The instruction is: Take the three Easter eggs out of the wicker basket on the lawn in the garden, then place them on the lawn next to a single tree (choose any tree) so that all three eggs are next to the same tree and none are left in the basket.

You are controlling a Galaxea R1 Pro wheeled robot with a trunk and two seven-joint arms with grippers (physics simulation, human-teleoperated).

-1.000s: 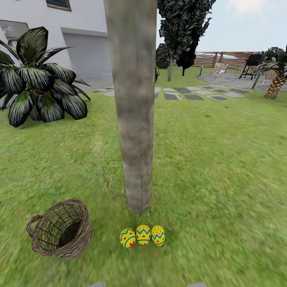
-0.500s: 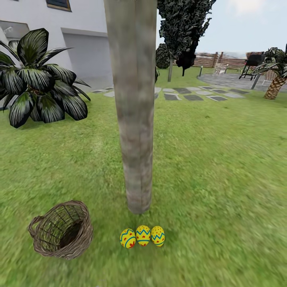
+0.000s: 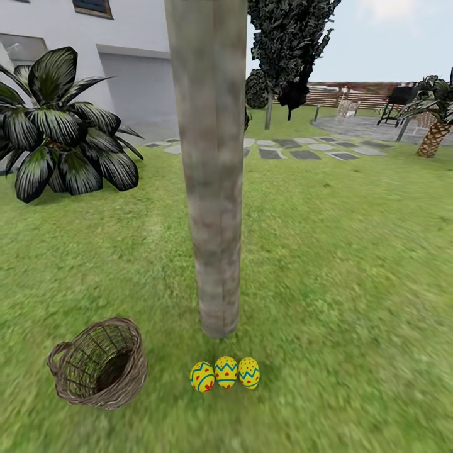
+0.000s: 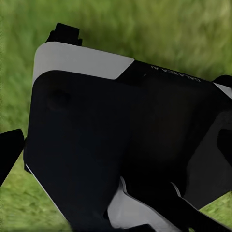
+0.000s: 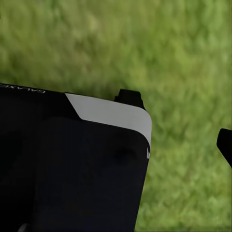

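the three easter eggs (image 3: 225,373) lie in a tight row on the lawn (image 3: 340,264), touching or almost touching one another, just on the near side of the tree (image 3: 214,189) and close to the foot of its trunk. the wicker basket (image 3: 99,371) sits on the grass to the left of them, near but apart, tipped so its mouth faces up and slightly to the left; what shows of its inside looks empty, though the deepest part is in shadow.

judging from this, the placing step looks done: all three eggs are by the same trunk and none seems left in the basket. the next move likely calls for nothing more than keeping the arms clear of the eggs so they do not roll.

the wrist views show dark and white robot housing over blurred grass. i cannot tell how far either the left or the right tool is open, nor whether either has hold of anything.
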